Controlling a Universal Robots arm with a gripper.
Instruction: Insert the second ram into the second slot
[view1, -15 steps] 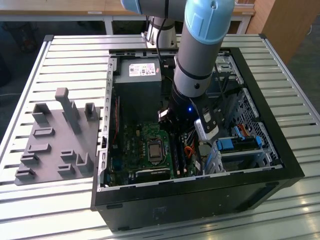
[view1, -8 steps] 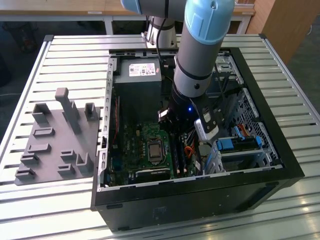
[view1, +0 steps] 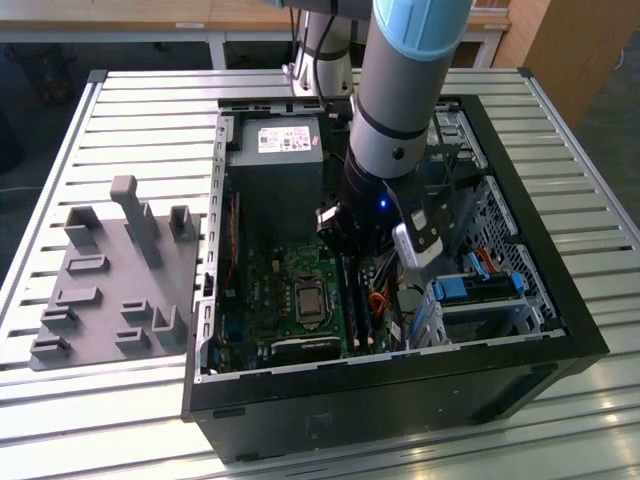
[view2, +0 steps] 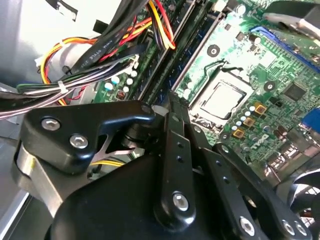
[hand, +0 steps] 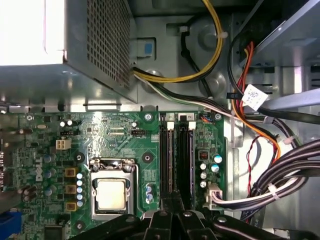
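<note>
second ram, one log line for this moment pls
gripper: over memory slots | second ram: in slot, fingers at its end | case: open

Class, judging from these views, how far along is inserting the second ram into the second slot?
Done: two dark sticks appear to stand in the memory slots beside the processor socket. In hand: the gripper, shut, sits over the slots' end and visibly holds nothing. Left: whether both sticks are fully seated cannot be confirmed.
</note>
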